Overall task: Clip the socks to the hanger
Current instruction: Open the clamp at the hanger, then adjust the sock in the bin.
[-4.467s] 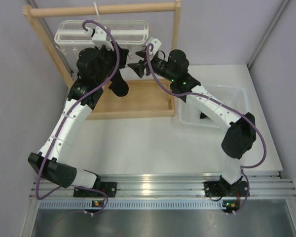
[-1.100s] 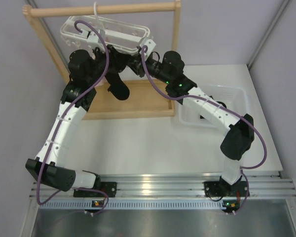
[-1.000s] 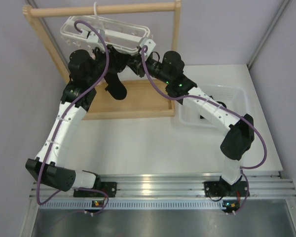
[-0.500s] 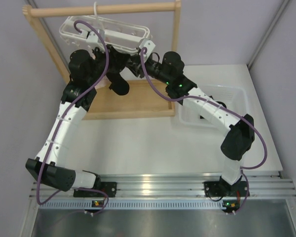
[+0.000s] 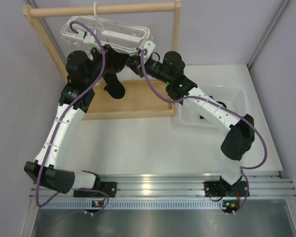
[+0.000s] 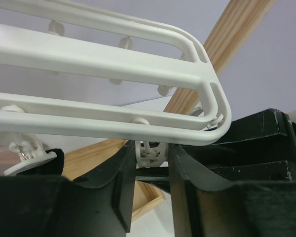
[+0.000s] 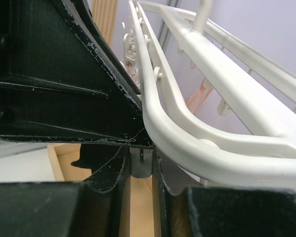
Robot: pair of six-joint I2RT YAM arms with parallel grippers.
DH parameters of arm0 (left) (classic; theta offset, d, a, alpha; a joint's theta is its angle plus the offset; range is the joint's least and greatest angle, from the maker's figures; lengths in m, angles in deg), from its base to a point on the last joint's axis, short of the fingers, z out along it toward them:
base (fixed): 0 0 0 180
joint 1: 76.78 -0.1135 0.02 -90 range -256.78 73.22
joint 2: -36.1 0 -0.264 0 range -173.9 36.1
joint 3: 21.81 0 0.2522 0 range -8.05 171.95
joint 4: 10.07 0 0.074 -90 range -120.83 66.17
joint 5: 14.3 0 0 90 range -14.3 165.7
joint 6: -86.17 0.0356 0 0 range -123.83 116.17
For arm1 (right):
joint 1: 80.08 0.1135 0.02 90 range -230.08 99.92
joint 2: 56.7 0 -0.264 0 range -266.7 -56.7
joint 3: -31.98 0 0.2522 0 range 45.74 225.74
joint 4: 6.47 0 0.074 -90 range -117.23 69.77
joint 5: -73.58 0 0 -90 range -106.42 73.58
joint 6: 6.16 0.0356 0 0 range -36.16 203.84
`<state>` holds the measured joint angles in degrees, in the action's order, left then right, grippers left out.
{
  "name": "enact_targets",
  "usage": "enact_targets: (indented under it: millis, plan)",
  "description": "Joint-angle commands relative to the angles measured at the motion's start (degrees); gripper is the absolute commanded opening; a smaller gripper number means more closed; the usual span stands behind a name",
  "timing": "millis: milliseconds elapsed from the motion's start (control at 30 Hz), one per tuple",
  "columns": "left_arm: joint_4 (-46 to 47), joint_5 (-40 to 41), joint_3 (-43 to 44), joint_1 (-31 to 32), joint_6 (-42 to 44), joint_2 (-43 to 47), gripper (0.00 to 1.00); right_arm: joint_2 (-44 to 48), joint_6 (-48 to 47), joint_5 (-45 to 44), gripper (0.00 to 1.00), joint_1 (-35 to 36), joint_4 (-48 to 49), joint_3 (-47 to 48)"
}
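Sock (image 5: 114, 89) dropping is your main risk. It hangs limp under the left tool (image 5: 121, 59), and the left wrist view shows those jaws narrowly apart at the tips. You cannot tell how firmly the fabric is pinched.

Second risk: the right tool (image 7: 140, 173) is nearly closed around a clip (image 7: 140, 162) at the end of the hanger (image 6: 113, 64). It could slide off that small plastic piece and let it snap shut before any fabric is in.

Third: both tools crowd one corner, bodies almost touching. A push there could swing the hanger on the wooden rack (image 5: 103, 9).

Placement: the sock is at 6 o'clock from the left tool tips, below them and in a clip of the hanger. Another clip sits just ahead of those tips; you cannot tell if it is the same one the right tool is nearly closed around. The hanger frame is at 12 o'clock, above both tools.
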<state>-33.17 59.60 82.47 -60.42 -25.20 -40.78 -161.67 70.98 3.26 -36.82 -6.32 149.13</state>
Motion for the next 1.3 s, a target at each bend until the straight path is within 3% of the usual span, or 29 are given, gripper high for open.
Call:
enact_targets:
  millis: [0,67,400,533,733,833,967,1267]
  plan:
    - [2.75,-0.87,-0.78,0.08,-2.28,2.88,0.38,2.05,-0.06,1.85,0.00,0.68,2.35,2.07]
    - [2.49,0.54,-1.31,0.08,-2.37,3.40,0.46,2.14,0.03,1.85,0.00,0.59,2.26,2.07]
    - [6.79,3.35,-4.83,0.08,-3.51,4.02,0.49,2.40,2.23,2.37,0.00,0.50,1.91,2.16]
    - [8.20,4.32,-4.65,0.08,-3.86,3.49,0.42,2.57,2.49,2.90,0.00,0.59,1.91,1.90]
    - [12.15,4.15,-5.62,0.08,-4.74,3.76,0.04,2.31,2.40,3.17,0.00,0.59,1.65,1.64]
    - [12.07,3.62,-5.71,0.08,-5.09,3.58,0.00,2.49,2.14,2.73,0.19,0.59,0.86,1.46]
    - [11.54,3.27,-5.79,0.08,-5.00,3.58,0.00,4.07,1.00,1.85,0.54,0.42,0.07,-0.73]
    - [10.31,3.44,-5.53,0.08,-3.33,3.84,0.00,13.19,0.12,2.55,0.89,-2.04,-4.06,-13.20]
